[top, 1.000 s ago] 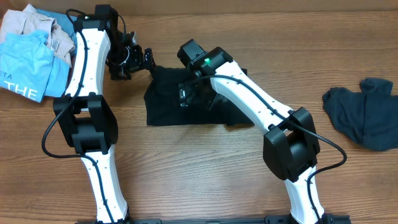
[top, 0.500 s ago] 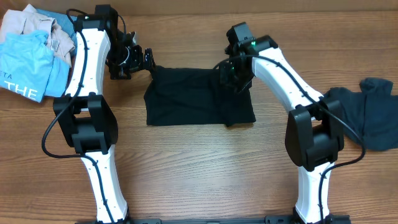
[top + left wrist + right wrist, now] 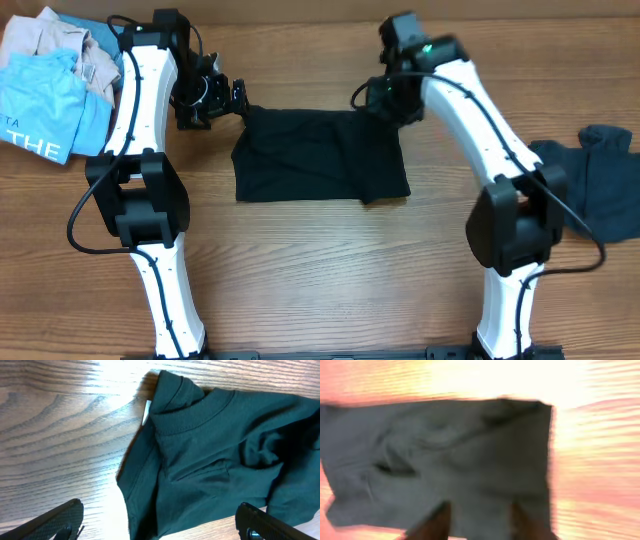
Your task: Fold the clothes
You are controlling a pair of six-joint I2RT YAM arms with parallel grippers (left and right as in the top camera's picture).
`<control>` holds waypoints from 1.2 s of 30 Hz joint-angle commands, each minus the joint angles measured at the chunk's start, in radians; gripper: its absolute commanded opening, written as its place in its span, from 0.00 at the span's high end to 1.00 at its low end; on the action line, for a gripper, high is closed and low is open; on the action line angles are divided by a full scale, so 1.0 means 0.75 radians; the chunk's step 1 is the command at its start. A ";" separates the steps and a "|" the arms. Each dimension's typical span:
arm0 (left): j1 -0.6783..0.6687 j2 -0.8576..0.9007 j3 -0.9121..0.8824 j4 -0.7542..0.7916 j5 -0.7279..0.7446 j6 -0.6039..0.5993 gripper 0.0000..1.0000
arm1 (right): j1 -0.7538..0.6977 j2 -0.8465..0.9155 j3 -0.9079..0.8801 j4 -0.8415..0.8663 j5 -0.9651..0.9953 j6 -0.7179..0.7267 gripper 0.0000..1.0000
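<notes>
Rightward across the black shirt (image 3: 320, 155) moves the right gripper (image 3: 384, 100), from the cloth's middle to its far right corner, fingers (image 3: 436, 521) apart and empty (that wrist view is blurred). The shirt lies flat, a rough rectangle, mid-table (image 3: 320, 270). The left gripper (image 3: 237, 98) hovers near the collar (image 3: 192, 415), spread wide, holding nothing.

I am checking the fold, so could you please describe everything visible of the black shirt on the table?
The black shirt looks like soft knit cloth, folded into a rough, wrinkled rectangle flat on the table. Its ribbed collar shows at the far left corner. The left fingers and right fingers are open, not gripping it.
</notes>
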 commanded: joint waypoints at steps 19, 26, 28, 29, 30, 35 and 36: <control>-0.008 -0.003 0.030 0.006 -0.008 0.046 0.00 | 0.312 0.028 -0.467 0.433 0.395 -0.034 0.44; -0.008 -0.003 0.030 -0.001 -0.008 0.046 0.00 | 0.348 0.064 -0.467 0.454 0.396 -0.035 0.43; -0.008 -0.003 0.030 -0.004 -0.008 0.046 0.00 | 0.355 0.092 -0.467 0.453 0.427 0.008 0.61; -0.008 -0.003 0.030 -0.004 -0.008 0.046 0.00 | 0.355 0.091 -0.464 0.453 0.455 0.037 0.71; -0.008 -0.003 0.030 -0.003 -0.008 0.046 0.00 | 0.355 0.090 -0.453 0.449 0.461 0.042 0.76; -0.009 -0.003 0.030 -0.004 -0.008 0.050 0.00 | 0.352 0.089 -0.249 0.327 0.460 0.174 0.96; -0.009 -0.003 0.030 -0.004 -0.008 0.051 0.00 | 0.351 0.089 -0.202 0.299 0.460 0.199 0.96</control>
